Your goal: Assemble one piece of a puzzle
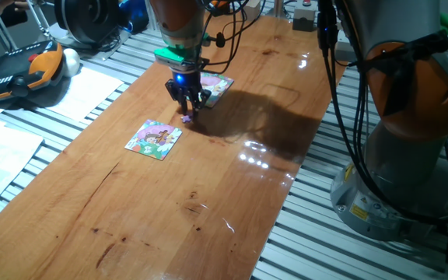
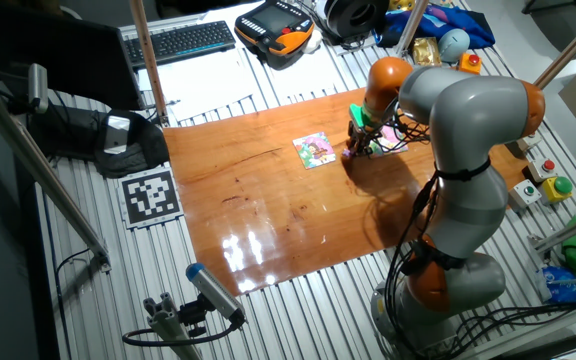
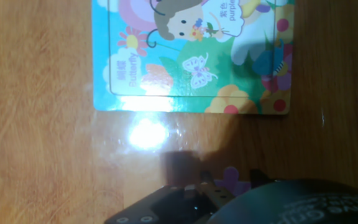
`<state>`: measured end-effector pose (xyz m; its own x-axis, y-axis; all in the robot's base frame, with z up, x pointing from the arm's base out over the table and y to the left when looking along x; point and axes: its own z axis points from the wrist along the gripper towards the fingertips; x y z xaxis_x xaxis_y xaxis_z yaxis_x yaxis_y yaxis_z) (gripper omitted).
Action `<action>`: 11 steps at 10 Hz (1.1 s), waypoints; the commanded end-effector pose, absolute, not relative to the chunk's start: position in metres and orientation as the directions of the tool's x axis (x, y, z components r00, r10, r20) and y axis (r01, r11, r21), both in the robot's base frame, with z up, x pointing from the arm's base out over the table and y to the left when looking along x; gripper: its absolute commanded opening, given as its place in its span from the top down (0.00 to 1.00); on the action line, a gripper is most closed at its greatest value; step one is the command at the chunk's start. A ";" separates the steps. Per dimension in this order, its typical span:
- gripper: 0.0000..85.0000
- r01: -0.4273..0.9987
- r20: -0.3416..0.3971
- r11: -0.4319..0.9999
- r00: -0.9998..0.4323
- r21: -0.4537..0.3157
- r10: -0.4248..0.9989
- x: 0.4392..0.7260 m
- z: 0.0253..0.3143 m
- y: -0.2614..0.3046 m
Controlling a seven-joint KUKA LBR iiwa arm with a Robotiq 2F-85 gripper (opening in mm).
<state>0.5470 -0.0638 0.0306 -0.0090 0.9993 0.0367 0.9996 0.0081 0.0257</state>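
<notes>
On the wooden table [image 1: 208,202] in one fixed view, the gripper [image 1: 189,106] hangs low over the piece [image 1: 187,119], a tiny purple speck on the wood. It lies between the puzzle [image 1: 154,139], nearer and to the left, and a second lilac puzzle [image 1: 218,85] just beyond the gripper. The fingers are clamped on the piece.

From the other fixed view the gripper [image 2: 360,142] sits just right of the puzzle [image 2: 315,150], with the small piece visible at its fingertips.

Looking along the fingers in the hand view, the piece [image 3: 234,180] shows at the bottom edge, half hidden by the dark gripper body, with the lilac puzzle [image 3: 191,56] above it.

The step in hand looks like the pick-up. Next, the piece needs a lift, then carrying left to the puzzle's gap.
</notes>
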 end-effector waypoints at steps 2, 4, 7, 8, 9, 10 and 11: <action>1.00 1.000 0.049 0.015 -0.016 0.024 0.999 0.549 0.034 -0.063; 1.00 0.999 0.071 0.035 -0.037 0.032 0.997 0.550 0.036 -0.062; 1.00 0.997 0.090 0.064 -0.067 0.037 0.994 0.552 0.037 -0.060; 1.00 0.996 0.092 0.080 -0.083 0.040 0.992 0.552 0.038 -0.060; 1.00 0.994 0.091 0.101 -0.105 0.042 0.990 0.552 0.039 -0.059; 1.00 0.992 0.090 0.121 -0.125 0.044 0.988 0.553 0.040 -0.058; 1.00 0.988 0.088 0.148 -0.152 0.046 0.985 0.553 0.042 -0.057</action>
